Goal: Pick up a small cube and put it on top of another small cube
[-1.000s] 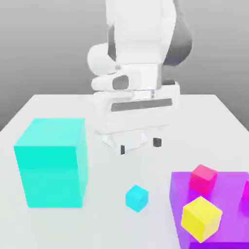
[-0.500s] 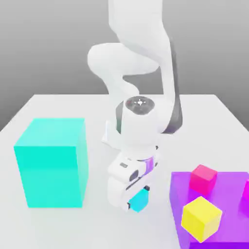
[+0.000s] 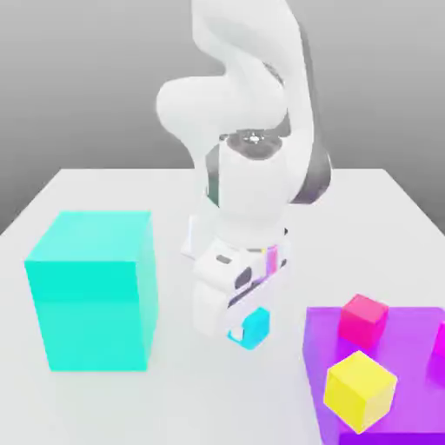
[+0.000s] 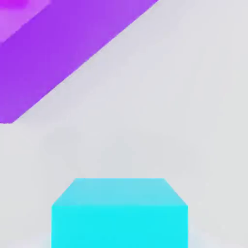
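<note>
The small cube (image 3: 257, 327), bright cyan-blue, hangs a little above the white table near the middle front of the exterior view. My gripper (image 3: 248, 327) is shut on it, with the white arm rising behind. In the hand view the small cube (image 4: 119, 213) sits close below the camera, lifted off the table. A small pink cube (image 3: 362, 318) and a yellow cube (image 3: 360, 390) rest on the purple block (image 3: 408, 330) to the exterior view's right.
A huge turquoise cube (image 3: 91, 291) stands at the exterior view's left. The purple block (image 4: 63, 43) lies close beside the held cube. White table (image 3: 104, 191) stretches behind and between the blocks.
My gripper came down from the back of the table onto the small cube, shut on it, and has lifted it slightly off the table.
</note>
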Tool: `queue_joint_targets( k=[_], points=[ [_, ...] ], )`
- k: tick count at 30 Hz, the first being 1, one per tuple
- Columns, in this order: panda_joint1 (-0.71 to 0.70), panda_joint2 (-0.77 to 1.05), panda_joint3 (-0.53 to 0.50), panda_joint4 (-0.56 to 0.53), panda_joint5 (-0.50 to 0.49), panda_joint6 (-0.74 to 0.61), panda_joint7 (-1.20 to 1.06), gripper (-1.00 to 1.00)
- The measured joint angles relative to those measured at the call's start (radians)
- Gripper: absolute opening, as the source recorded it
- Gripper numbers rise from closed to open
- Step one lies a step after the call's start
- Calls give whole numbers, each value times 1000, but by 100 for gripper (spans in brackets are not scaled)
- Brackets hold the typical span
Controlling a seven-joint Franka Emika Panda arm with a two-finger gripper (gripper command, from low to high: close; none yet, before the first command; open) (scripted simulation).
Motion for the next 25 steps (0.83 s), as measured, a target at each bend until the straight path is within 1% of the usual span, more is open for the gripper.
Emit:
queue_joint_targets(
  k=[14,16,18,19,25],
  points=[
    [99,47,57,505,0,-458,32,-100],
    [102,86,59,524,-1,-438,34,-100],
    [101,143,61,510,-4,-368,37,-100],
    [101,159,60,506,-6,-348,38,100],
    [102,166,60,504,-8,-337,40,100]
  ],
)
